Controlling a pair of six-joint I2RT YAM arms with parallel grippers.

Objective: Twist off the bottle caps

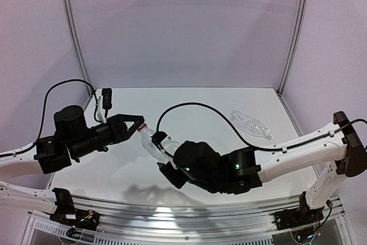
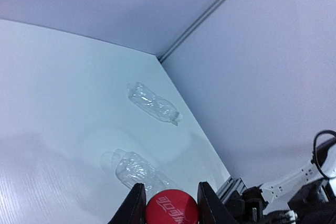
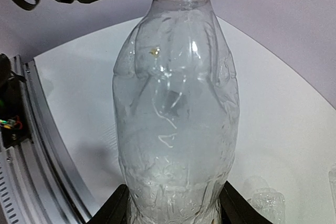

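Two-arm cap grip above the near left part of the surface [image 1: 200, 101]: points of likely failure.
Shows the left tool [image 1: 136, 123] pinched shut on the red cap [image 2: 171, 208] and the right tool [image 3: 176, 211] clamped round the lower body of the clear bottle [image 3: 176, 119], lifted off the surface with the neck toward the left edge. Risks, by judgement, turning the whole bottle instead of the cap, given thin, dented walls likely to buckle or slide in the right-hand clamp. Risks also skidding off the smooth cap if squeezed too lightly, or bending the neck if pulled before full unthreading. Once free, may drop and roll toward the near edge. Leaves a second bottle [image 1: 250, 124] lying near the far right corner, untouched.
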